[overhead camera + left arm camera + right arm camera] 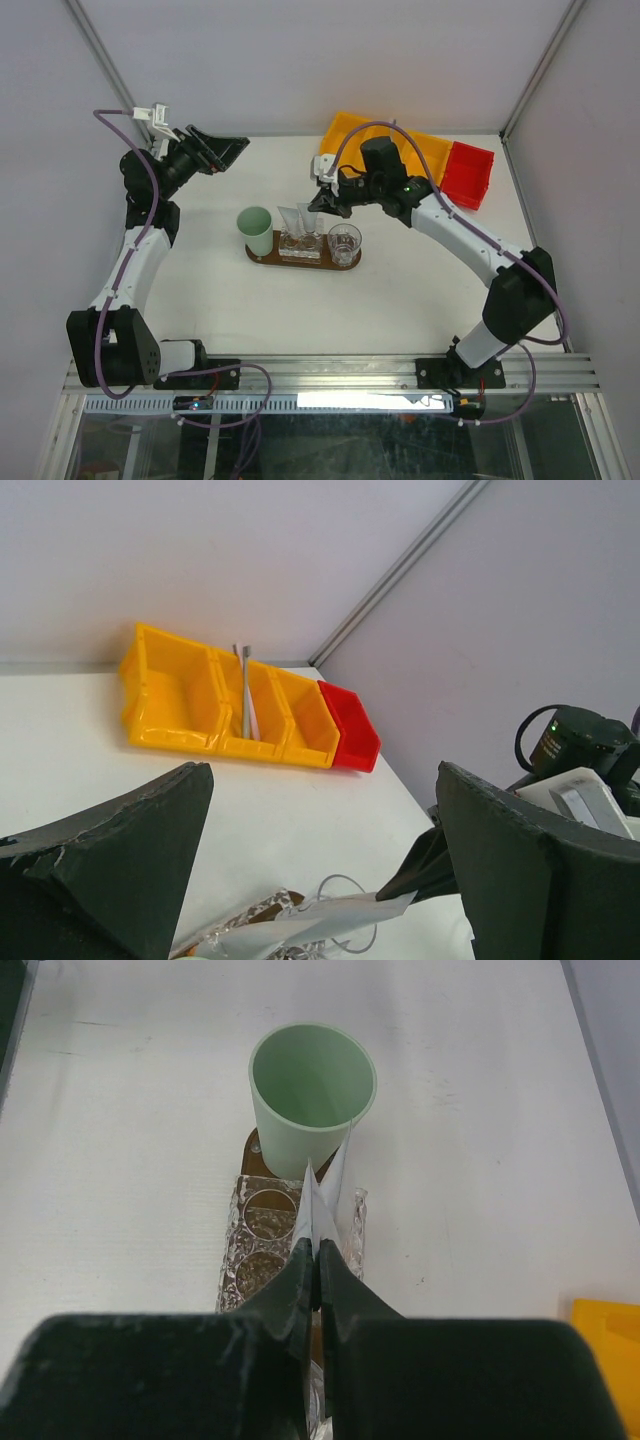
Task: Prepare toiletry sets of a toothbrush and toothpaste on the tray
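Note right gripper [318, 1252] pressed together on the thin crimped end of a white tube [312, 1210], just ahead of the fingertips and over the tray [300, 264]. Find the green cup [312, 1090] farther ahead, at the tray's far end. Note left gripper [325, 775] spread wide, holding nothing, well apart from the tray. Find a toothbrush [245, 695] ahead of it, upright in the yellow bin [170, 700].

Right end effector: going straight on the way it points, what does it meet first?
Shut on a white tube, the right end effector points at the other white tube, standing in the clear holder on the tray; that is probably first, the mint-green cup just beyond. Depth unclear.
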Robot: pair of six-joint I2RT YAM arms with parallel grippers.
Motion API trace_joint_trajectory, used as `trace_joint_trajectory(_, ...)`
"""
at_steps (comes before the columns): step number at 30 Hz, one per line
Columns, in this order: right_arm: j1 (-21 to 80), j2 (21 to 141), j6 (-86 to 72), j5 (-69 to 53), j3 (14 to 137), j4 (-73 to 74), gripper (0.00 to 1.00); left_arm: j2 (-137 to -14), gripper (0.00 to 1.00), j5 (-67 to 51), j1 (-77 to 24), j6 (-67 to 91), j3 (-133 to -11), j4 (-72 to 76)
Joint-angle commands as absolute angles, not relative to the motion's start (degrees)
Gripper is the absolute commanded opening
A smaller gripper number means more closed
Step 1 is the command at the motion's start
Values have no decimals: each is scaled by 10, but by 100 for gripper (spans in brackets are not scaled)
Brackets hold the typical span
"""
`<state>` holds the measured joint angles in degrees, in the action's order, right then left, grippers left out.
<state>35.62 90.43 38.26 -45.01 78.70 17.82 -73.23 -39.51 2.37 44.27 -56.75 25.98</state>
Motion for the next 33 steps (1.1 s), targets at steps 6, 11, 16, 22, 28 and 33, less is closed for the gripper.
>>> trace_joint_trajectory(6, 359, 910, 396, -461, 809, 139, 0, -729, 99, -406, 31, 450, -583, 290)
trace_joint_trajectory(11, 360, 916, 394, -459, 808, 135, 0, -728, 99, -409, 30, 453, -581, 294)
trace_joint_trajectory(16, 360, 919, 390, -454, 803, 125, 0, -729, 99, -410, 30, 455, -582, 297)
trace_joint_trajectory(22, 359, 924, 386, -451, 801, 119, 0, -729, 99, -411, 31, 458, -581, 300)
trace_joint_trajectory(28, 359, 922, 387, -445, 793, 116, 0, -730, 99, -414, 31, 463, -580, 305)
trace_joint_trajectory(33, 359, 926, 387, -450, 787, 114, 0, -730, 99, -415, 30, 464, -579, 307)
